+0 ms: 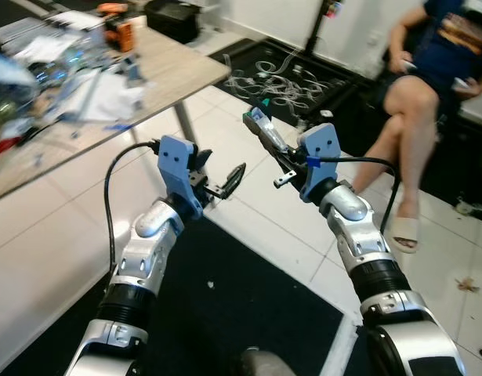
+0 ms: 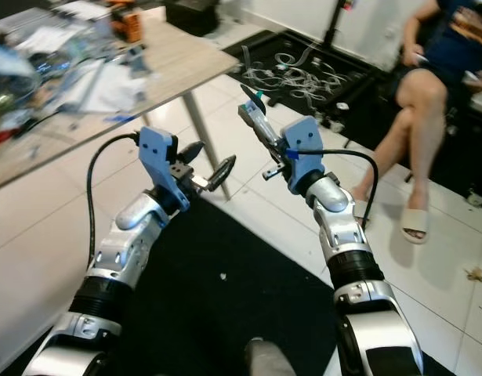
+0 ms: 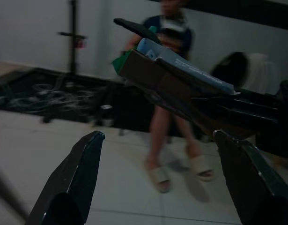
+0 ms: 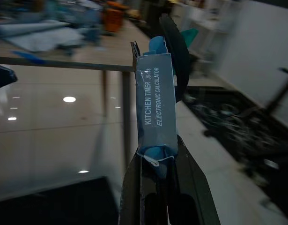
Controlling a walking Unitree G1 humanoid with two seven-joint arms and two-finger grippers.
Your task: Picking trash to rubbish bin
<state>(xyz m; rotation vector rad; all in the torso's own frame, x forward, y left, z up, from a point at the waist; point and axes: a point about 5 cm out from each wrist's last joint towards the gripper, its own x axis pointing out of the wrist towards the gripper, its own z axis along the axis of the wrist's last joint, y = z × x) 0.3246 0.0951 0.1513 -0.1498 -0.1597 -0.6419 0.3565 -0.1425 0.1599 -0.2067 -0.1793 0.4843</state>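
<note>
- Eye views: the right gripper [image 1: 266,133] is raised at chest height and pinches a flat box [image 1: 260,124] between its two black fingers, probably held high to carry it safely while walking. The left gripper [image 1: 225,182] is beside it, fingers spread, holding nothing. Below is white glossy tile and a black mat [image 1: 248,305]. A wooden table [image 1: 178,66] with clutter stands to the left; a seated person [image 1: 425,94] is to the right. I see no rubbish bin.
- Left wrist view: the two spread fingers [image 3: 80,173] are below the brown cardboard side of the box [image 3: 158,77].
- Right wrist view: the box [image 4: 155,101] is thin cardboard, grey-blue, printed "KITCHEN TIMER", pressed flat between the fingers [image 4: 174,56].
</note>
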